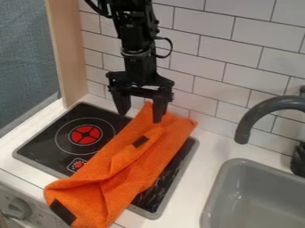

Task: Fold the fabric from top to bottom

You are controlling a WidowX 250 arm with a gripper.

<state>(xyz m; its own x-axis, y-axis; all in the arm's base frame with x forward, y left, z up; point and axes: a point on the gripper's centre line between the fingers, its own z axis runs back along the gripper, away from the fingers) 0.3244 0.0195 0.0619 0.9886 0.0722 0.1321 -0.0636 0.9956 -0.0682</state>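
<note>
Orange cloth (142, 164), one: slantwise across black cooktop (40, 144), long axis from tiled wall (205, 51) to counter's front edge. Black two-finger gripper (140, 117), one: fingers wide apart at cloth's wall-side end; most cloth lies frontward.

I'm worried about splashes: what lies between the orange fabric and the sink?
From the orange fabric towards the sink come a strip of black cooktop, then white countertop; the camera view shows this.

A toy kitchen — stove (44, 147), grey sink (256, 196), tiled wall (208, 44).
</note>
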